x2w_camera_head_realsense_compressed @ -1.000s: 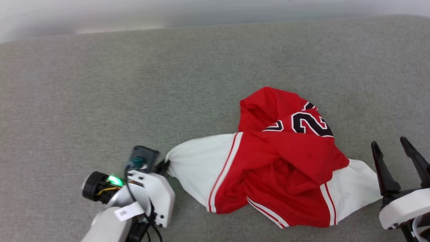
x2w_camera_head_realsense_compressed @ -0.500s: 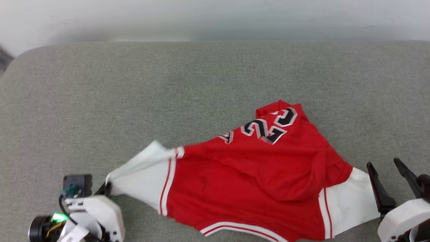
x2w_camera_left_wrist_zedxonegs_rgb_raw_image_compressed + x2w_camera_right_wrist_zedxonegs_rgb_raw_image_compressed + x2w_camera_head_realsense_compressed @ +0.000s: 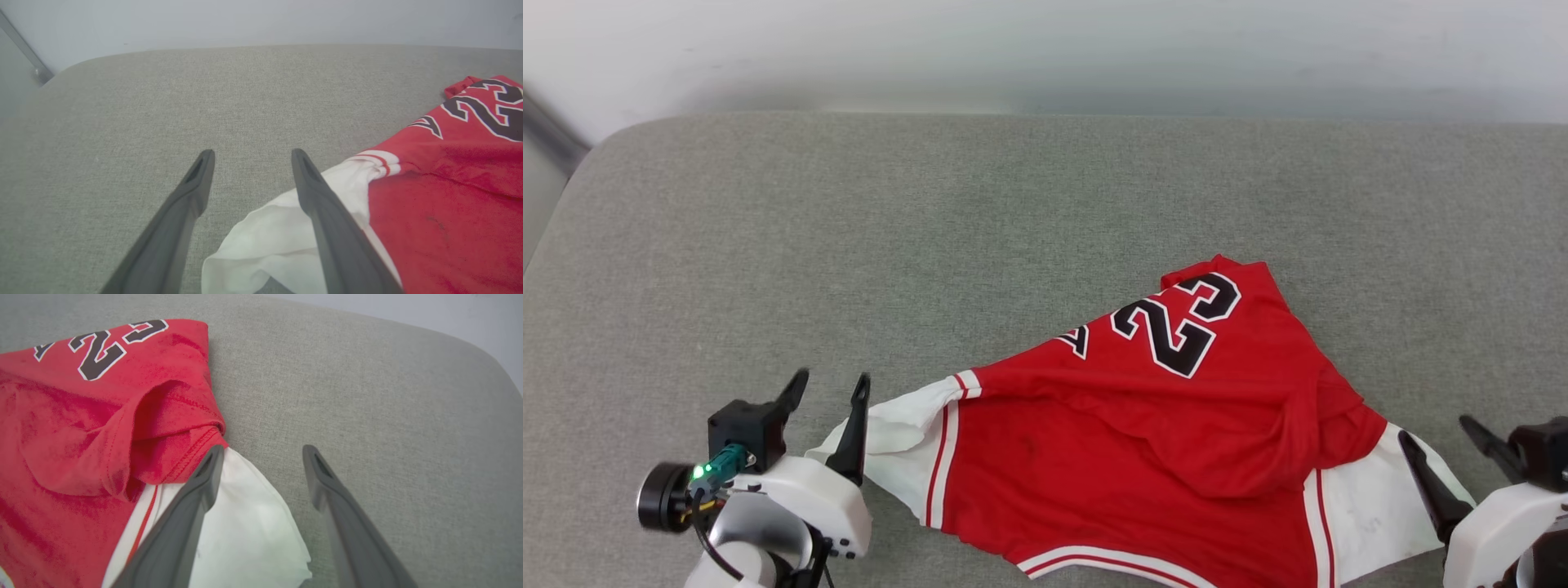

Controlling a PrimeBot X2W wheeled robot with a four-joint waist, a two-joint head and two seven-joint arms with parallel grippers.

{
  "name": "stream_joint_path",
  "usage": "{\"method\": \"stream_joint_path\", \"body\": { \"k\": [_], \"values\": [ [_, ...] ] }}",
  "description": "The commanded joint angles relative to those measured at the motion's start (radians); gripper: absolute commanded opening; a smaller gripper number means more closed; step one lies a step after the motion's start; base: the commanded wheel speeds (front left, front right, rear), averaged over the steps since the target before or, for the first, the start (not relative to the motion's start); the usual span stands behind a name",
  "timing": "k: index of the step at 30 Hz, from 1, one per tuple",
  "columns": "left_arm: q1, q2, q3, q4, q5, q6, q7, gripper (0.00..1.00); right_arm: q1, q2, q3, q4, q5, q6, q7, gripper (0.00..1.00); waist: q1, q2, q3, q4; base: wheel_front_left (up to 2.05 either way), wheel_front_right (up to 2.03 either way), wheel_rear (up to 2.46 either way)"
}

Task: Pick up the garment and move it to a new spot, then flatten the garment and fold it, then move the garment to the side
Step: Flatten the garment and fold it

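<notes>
One grey pad (image 3: pixel 931 229) carries one garment (image 3: pixel 1143 441). At the left, the left gripper (image 3: pixel 833 377) stands open with its two fingers spread, one over bare pad and one over the edge of the near sleeve (image 3: pixel 898 457), gripping nothing. The garment lies rumpled right of centre, its red body folded over, showing two digits (image 3: pixel 1176 322), 23, and two white sleeves. At the right, the right gripper (image 3: pixel 1433 427) is open too, one finger over the other sleeve (image 3: pixel 1364 506), holding nothing.
</notes>
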Motion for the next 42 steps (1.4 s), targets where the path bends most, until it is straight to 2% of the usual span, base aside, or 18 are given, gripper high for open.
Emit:
{"method": "stream_joint_path", "body": {
  "k": [1,6,10,14,21,22,29,36,37,38,42],
  "values": [
    [-0.013,0.005,-0.006,-0.009,0.011,-0.007,-0.026,1.00,0.011,-0.019,0.009,-0.013,0.019,0.000,0.034,1.00,0.0000,0.0000,-0.002,0.002,0.00,0.00,0.00],
    [-0.043,0.005,-0.025,-0.044,0.053,-0.013,-0.128,1.00,0.009,-0.091,0.040,-0.040,0.069,0.000,0.270,1.00,0.0000,0.0000,0.003,0.012,0.00,0.00,0.00],
    [-0.060,-0.005,-0.041,-0.050,0.063,-0.022,-0.152,1.00,-0.017,-0.126,0.038,-0.023,0.077,0.000,0.417,1.00,0.0000,0.0000,0.021,0.032,0.00,0.00,0.00],
    [-0.069,-0.010,-0.055,-0.045,0.066,-0.023,-0.159,1.00,-0.052,-0.144,0.046,0.014,0.069,0.000,0.479,1.00,0.0000,0.0000,0.046,0.057,0.00,0.00,0.00],
    [-0.085,-0.011,-0.063,-0.021,0.062,-0.026,-0.164,1.00,-0.088,-0.141,0.098,0.112,0.091,0.000,0.509,1.00,0.0000,0.0000,0.084,0.094,0.00,0.00,0.00],
    [-0.089,-0.011,-0.065,-0.009,0.058,-0.028,-0.170,1.00,-0.095,-0.150,0.112,0.159,0.099,0.000,0.503,0.00,0.0000,0.0000,0.090,0.099,0.00,0.00,0.00],
    [-0.094,-0.016,-0.072,0.016,0.056,-0.026,-0.178,1.00,-0.102,-0.217,0.005,0.245,0.094,-0.006,0.463,0.00,0.0000,0.0000,0.083,0.084,0.00,0.00,0.00],
    [-0.092,-0.019,-0.085,0.038,0.049,-0.032,-0.180,1.00,-0.075,-0.223,-0.109,0.272,0.078,-0.001,0.435,0.00,0.0000,0.0000,0.065,0.056,0.00,0.00,0.00],
    [-0.091,-0.019,-0.087,0.041,0.048,-0.031,-0.180,1.00,-0.074,-0.218,-0.108,0.264,0.076,-0.001,0.418,0.84,0.0000,0.0000,0.062,0.051,0.00,0.00,0.00],
    [-0.089,-0.019,-0.088,0.043,0.046,-0.032,-0.180,1.00,-0.076,-0.209,-0.118,0.263,0.074,-0.001,0.402,1.00,0.0000,0.0000,0.060,0.046,0.00,0.00,0.00],
    [-0.080,-0.017,-0.093,0.053,0.044,-0.038,-0.185,1.00,-0.087,-0.183,-0.116,0.221,0.067,-0.001,0.276,1.00,0.0000,0.0000,0.041,0.026,0.00,0.00,0.00]
  ]
}}
